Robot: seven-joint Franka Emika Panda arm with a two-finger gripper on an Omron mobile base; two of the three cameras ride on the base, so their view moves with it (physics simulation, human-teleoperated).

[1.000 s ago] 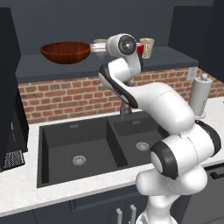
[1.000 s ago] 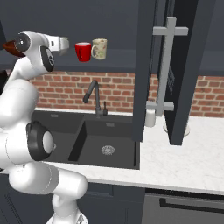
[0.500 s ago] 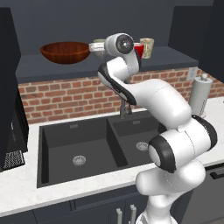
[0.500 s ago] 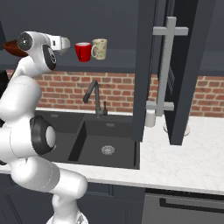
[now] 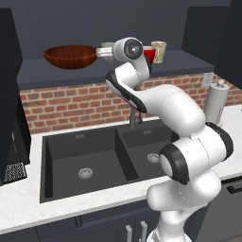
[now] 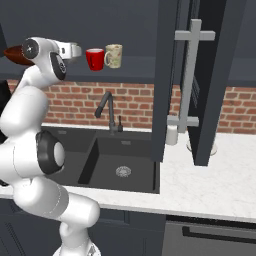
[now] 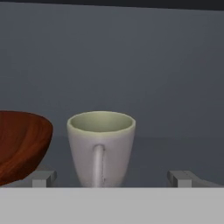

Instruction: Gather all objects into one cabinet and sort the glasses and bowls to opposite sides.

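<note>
Arm barely shifted, hand (image 7: pixel 109 177) spread astride pale grey cup (image 7: pixel 101 148), handle facing camera, bowl (image 7: pixel 19 142) beside

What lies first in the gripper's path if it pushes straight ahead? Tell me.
The pale grey cup. It stands upright, centred between the open gripper fingertips, handle facing the hand. The reddish-brown bowl sits just off to one side, probably clear of the line, though depth is hard to judge.

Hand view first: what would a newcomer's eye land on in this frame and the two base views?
The pale grey cup stands upright, dead centre, handle toward the camera, between the open fingers. The reddish-brown bowl sits close on its left on the same cabinet shelf. From the right base view, the red cup and beige patterned cup stand together further along.
</note>
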